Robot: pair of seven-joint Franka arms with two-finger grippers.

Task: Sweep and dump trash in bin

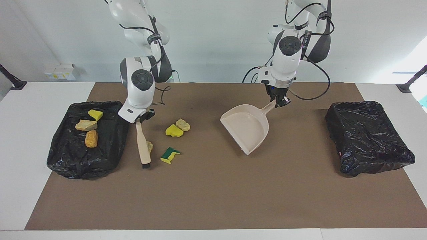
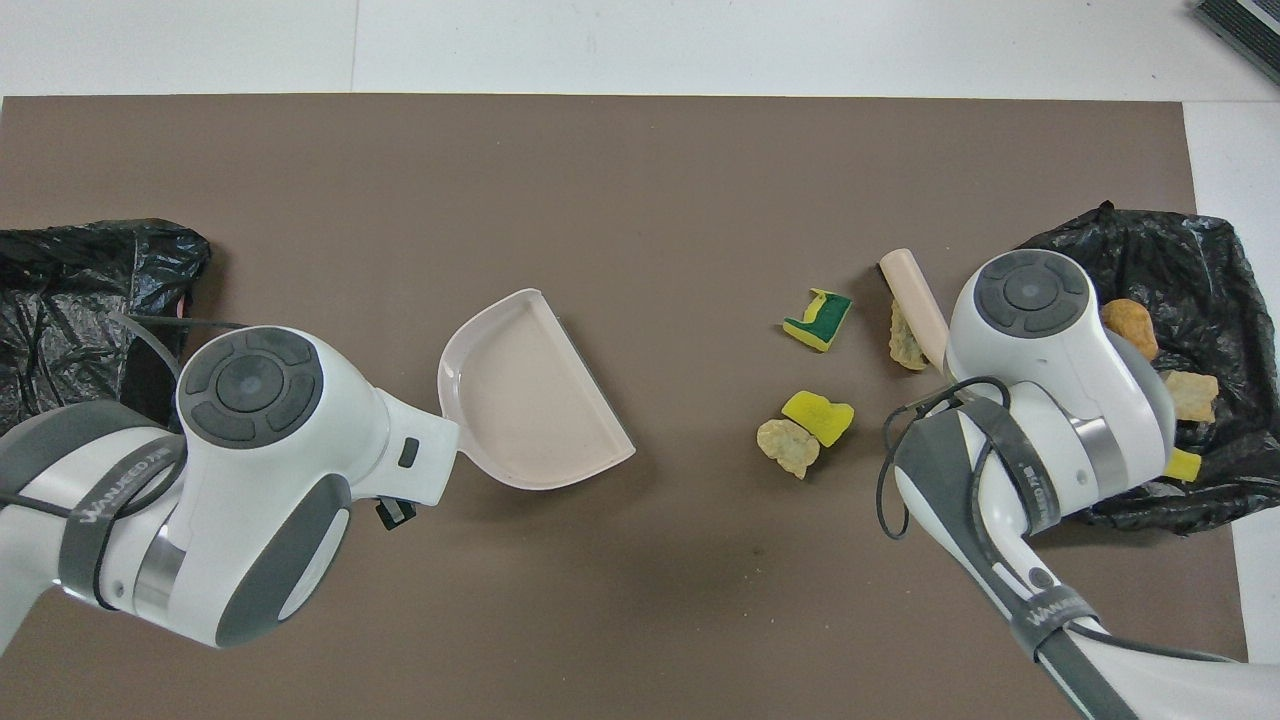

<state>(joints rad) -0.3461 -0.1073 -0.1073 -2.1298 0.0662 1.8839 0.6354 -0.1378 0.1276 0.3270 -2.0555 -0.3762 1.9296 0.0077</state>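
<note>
Facing view: the brush (image 1: pixel 143 143) is gripped at the top of its handle by the right fingers (image 1: pixel 141 118), which are clenched on it. It is slanted, with the black bristles set down on the brown mat (image 1: pixel 213 193) that covers the desk (image 1: pixel 20 150). The bristles are placed just beside the bag-lined bin (image 1: pixel 87 140) at the right arm's end of the desk, so the loose trash lies between brush and dustpan (image 1: pixel 247 128). This placement is judged to allow a stroke away from that bin and toward the pan.

The dustpan is held by the end of its handle in the left fingers (image 1: pixel 279 101), also clenched. It is tilted with the handle high and the flat lip low, its mouth turned toward the trash. Whether the lip touches the mat cannot be told. The pan is well apart from the nearest piece, so it is judged that the gap must be closed before anything can be swept in.

Four pieces are seen on the mat near its middle. A tan chunk (image 1: pixel 149 146) is touching or just beside the brush handle, and a yellow-and-green piece (image 1: pixel 169 155) is near it. A yellow piece (image 1: pixel 174 131) and another tan piece (image 1: pixel 182 124) are touching each other, nearer to the robots. Three more pieces, yellow (image 1: pixel 95 114), tan (image 1: pixel 86 125) and orange (image 1: pixel 91 138), lie in the bin beside the brush. A second lined bin (image 1: pixel 368 136) stands at the left arm's end of the desk.
</note>
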